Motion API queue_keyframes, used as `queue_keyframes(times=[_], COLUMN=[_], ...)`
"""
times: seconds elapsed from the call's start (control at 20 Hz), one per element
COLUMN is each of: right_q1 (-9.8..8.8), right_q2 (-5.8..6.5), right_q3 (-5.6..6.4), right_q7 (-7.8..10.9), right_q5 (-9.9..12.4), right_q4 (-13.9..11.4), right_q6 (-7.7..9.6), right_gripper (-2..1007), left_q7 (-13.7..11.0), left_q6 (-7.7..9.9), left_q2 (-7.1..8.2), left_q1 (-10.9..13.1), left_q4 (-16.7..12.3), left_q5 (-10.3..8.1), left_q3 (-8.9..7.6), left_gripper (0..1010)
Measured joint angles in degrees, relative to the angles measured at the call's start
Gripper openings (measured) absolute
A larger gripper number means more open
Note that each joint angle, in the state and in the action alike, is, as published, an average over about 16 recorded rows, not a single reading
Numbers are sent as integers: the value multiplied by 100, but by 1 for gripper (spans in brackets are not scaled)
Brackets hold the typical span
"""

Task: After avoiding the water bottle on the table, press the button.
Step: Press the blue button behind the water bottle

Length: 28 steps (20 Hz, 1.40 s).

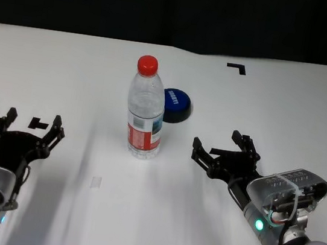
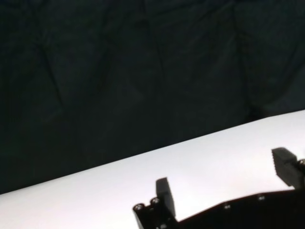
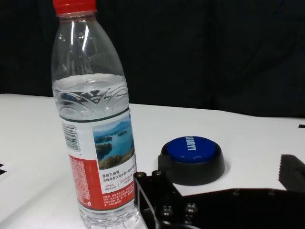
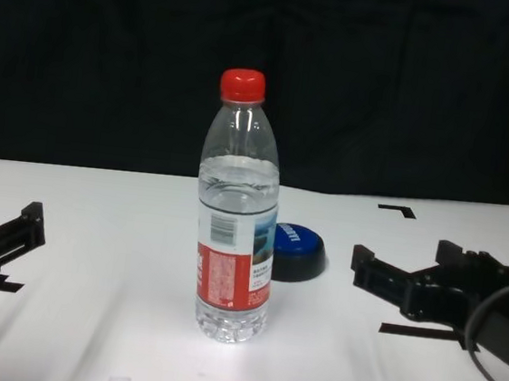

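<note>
The water bottle stands upright mid-table, with a red cap and a red, white and blue label. The blue dome button on its black base sits just behind it, to its right. My right gripper is open and empty, low over the table, to the right of the bottle and nearer to me than the button. In the right wrist view, the bottle and button lie ahead of its fingers. My left gripper is open and empty at the near left.
Black tape marks lie on the white table: a corner at the far right and a T by the left gripper. A small clear strip lies near the front. A black curtain hangs behind the table's far edge.
</note>
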Motion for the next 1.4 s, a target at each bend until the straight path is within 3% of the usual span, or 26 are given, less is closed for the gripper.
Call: queue_keyframes(times=[1.4], right_q1=[0], right_q2=[0], right_q3=[0], right_q7=[0], right_q5=[0], right_q4=[0], right_q6=[0], right_gripper=[1003], left_q7=[0], left_q6=[0], left_q2=[0], left_q1=[0], left_q4=[0], left_q5=[0], left_q3=[0], left_gripper=[1003])
